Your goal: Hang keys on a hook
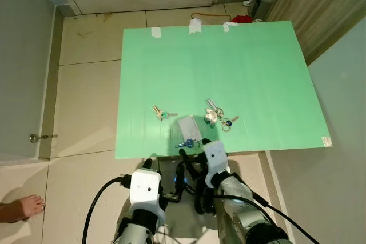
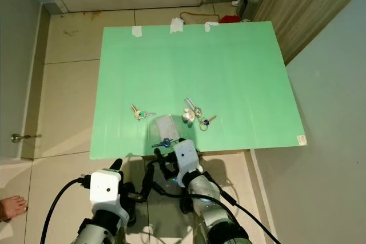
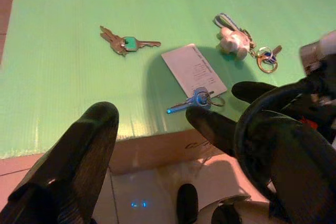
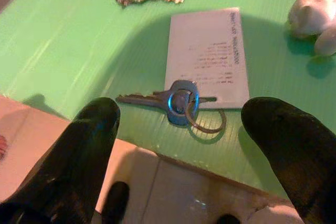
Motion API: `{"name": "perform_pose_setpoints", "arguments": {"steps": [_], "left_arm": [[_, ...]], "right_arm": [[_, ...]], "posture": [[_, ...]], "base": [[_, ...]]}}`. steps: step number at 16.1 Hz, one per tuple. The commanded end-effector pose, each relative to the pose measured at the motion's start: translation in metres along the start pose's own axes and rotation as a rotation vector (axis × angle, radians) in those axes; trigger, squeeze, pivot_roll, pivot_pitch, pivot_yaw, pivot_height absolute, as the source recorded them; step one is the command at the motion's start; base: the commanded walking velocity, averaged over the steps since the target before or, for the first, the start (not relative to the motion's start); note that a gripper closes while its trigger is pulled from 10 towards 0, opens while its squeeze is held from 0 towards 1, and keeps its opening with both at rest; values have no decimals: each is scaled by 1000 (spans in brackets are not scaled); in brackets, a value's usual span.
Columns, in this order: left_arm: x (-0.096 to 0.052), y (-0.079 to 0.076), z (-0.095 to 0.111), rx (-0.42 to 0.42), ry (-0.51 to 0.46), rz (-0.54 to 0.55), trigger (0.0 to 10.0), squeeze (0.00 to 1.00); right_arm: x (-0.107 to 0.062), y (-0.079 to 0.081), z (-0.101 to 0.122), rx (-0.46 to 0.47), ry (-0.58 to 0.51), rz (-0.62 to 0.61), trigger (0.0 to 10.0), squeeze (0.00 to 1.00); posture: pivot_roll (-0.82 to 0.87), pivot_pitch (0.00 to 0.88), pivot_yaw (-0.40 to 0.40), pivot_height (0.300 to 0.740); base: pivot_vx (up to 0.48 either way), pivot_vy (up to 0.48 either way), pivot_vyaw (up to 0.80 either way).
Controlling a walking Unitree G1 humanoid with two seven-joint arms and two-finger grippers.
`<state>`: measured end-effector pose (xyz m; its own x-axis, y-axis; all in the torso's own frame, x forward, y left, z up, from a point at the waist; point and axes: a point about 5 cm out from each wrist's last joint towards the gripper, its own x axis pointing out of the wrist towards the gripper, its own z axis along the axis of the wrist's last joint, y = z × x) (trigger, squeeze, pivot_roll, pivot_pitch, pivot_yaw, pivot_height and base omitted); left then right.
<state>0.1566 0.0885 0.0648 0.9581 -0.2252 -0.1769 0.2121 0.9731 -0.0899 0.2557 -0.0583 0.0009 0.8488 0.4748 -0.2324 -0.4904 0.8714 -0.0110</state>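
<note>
Lying flat at the near edge of the ribbed green table [image 1: 240,67], the blue-capped metal keys [image 4: 176,99] partly overlapped a white rectangular card [image 4: 208,56]; the right gripper [image 4: 184,150], jaws spread, was poised just before them.

You can't read the white card's [image 4: 207,56] small print, and at three o'clock the white plush keychain [image 4: 315,17] is cut off.

Head stereo pair looking steeply down from well above onto green board [image 1: 229,72] and tiled floor [image 1: 86,101]. Wrist cameras low and close, facing along black fingers [image 4: 86,145]; all four views sharing blue-headed keys [image 4: 178,100] beside white card [image 3: 193,69].
</note>
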Motion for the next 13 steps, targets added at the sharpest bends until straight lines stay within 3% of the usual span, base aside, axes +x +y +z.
{"name": "perform_pose_setpoints", "arguments": {"steps": [1,9,13], "left_arm": [[-6,1,-5,3,25,14,10000,0],[-10,1,-3,19,22,16,10000,0],[-10,2,-2,23,19,21,10000,0]], "right_arm": [[-5,9,-11,-8,42,12,10000,0],[4,0,-6,-187,55,-61,10000,0],[9,-2,0,-226,43,-72,10000,0]], "posture": [[169,385,-20,740],[194,428,-7,740],[195,432,-3,740]], "base": [[0,0,0],[0,0,0],[0,0,0]]}}
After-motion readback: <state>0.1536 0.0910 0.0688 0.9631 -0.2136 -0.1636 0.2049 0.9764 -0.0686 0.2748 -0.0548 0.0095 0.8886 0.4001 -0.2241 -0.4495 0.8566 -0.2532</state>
